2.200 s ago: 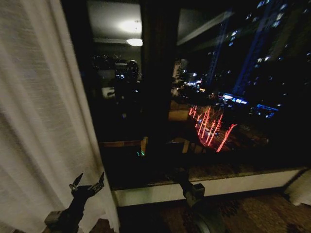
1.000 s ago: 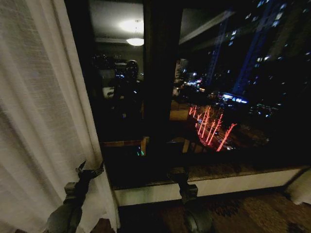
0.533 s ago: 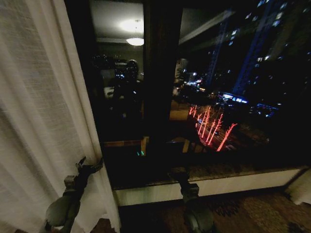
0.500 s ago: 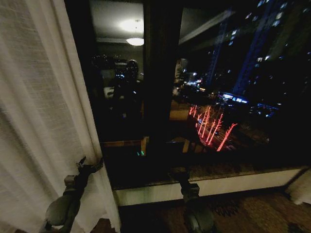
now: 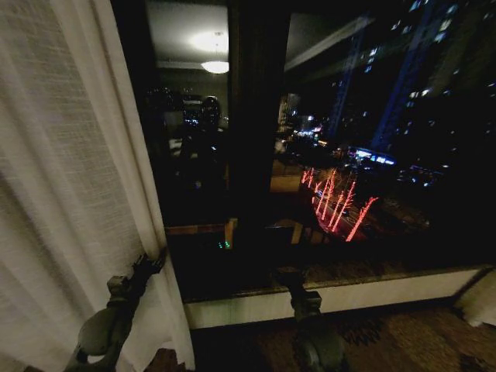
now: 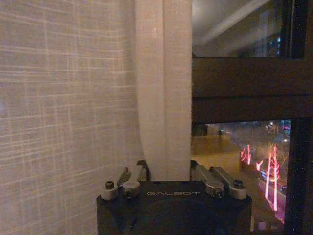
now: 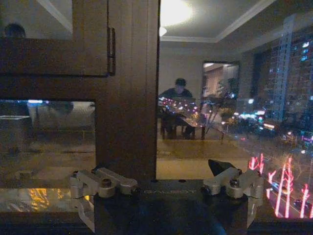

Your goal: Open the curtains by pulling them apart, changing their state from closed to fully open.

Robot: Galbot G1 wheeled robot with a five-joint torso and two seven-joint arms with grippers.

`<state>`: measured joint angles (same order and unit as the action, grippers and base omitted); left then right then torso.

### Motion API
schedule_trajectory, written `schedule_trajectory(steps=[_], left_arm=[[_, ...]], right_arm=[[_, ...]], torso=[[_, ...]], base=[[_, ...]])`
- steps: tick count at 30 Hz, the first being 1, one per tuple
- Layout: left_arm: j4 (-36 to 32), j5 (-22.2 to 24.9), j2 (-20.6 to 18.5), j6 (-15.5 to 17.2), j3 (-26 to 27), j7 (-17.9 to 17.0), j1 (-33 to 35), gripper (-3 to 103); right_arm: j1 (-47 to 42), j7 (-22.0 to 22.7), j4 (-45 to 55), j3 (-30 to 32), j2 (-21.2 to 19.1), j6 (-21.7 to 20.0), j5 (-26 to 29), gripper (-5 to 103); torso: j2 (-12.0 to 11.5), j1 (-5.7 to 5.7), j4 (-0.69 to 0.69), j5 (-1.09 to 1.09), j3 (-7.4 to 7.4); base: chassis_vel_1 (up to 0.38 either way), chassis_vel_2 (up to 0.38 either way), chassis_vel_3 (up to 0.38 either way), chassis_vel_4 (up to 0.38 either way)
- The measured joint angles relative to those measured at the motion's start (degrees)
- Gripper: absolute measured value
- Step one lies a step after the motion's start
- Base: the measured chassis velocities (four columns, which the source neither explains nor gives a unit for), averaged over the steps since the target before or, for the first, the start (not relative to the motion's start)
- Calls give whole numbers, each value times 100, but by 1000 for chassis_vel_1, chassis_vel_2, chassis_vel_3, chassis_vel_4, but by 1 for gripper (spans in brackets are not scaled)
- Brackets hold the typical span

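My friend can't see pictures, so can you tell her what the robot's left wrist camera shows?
The left gripper is closing on the folded edge of the sheer cream curtain, which hangs straight up from between its fingers. More curtain spreads to one side; on the other is a dark window frame with red city lights beyond.

The curtains [image 5: 70, 194] are cream-white, sheer, with a fine crosshatched weave and vertical pleats; in the left wrist view the curtains [image 6: 63, 107] look warm beige with pale horizontal and vertical threads. The left gripper [image 5: 149, 263] is dark grey to black, and its fingers [image 6: 128, 177] are dull silver metal on a black body with pale lettering. The right gripper [image 5: 288, 275] is dark too, with silver-grey fingers [image 7: 105, 182]. The window frame [image 7: 128, 93] is dark brown wood. The floor [image 5: 403, 341] is brown and mottled. The sill [image 5: 372, 293] is off-white.
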<state>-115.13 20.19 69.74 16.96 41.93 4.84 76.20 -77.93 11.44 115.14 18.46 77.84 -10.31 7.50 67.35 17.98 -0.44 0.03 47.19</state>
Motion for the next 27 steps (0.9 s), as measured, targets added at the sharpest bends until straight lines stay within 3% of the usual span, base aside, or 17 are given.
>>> schedule_trajectory(steps=[4,7,9,20,27], left_arm=[[-58,10,20,-3,41,-1,76,20],[-77,11,39,-12,58,-1,110,14],[-107,11,70,-21,74,-1,155,4],[-208,12,114,-33,153,-1,270,0],[-292,8,134,-34,158,-1,321,0]], right_arm=[[-37,-76,85,-68,5,-13,-163,100],[-66,-121,118,-95,-5,-20,-283,100],[-90,-135,147,-140,-19,-29,-380,100],[-105,-135,156,-230,-43,-35,-438,100],[-87,-136,134,-235,-94,-35,-429,100]], torso=[[0,0,0,0,0],[0,0,0,0,0],[0,0,0,0,0],[0,0,-1,0,0],[0,0,-1,1,0]], base=[[0,0,0,0],[0,0,0,0],[0,0,0,0],[20,24,-25,-23],[166,161,-155,-163]])
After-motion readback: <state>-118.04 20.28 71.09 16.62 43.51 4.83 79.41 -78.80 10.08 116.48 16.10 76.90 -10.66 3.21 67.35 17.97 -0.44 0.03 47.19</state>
